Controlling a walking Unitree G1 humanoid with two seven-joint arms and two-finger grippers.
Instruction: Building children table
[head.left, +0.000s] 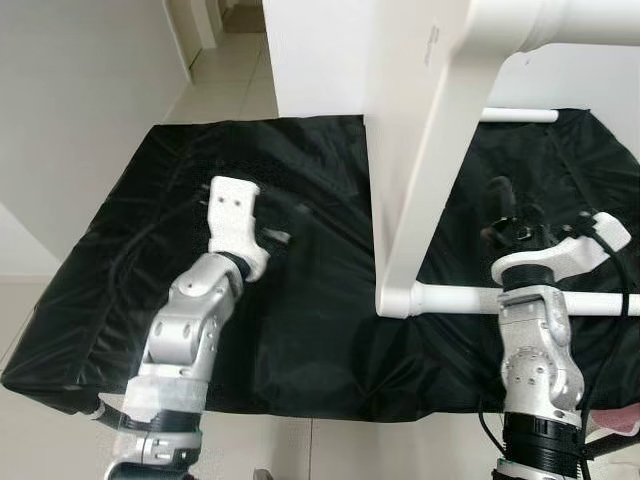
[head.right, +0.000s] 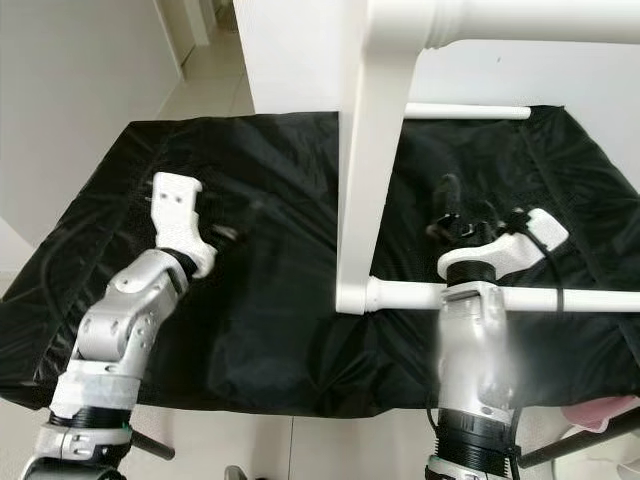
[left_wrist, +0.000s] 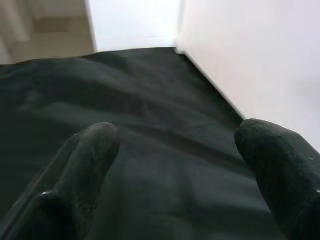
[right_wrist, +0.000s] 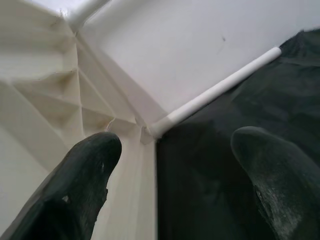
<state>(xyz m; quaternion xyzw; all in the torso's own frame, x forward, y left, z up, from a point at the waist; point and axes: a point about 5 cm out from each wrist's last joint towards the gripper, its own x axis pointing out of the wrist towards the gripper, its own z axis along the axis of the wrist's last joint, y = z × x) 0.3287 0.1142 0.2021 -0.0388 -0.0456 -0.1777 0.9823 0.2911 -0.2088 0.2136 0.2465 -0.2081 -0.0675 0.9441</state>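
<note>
On the black fabric sheet (head.left: 300, 330) spread over the table top stands the white plastic children's table frame (head.left: 420, 170), its tubular rail (head.left: 470, 298) lying across the cloth. Left gripper (left_wrist: 175, 165) hovers over bare cloth beside the white panel, fingers spread wide, holding nothing. Right gripper (right_wrist: 175, 175) sits just past the rail, fingers parted, empty.
</note>
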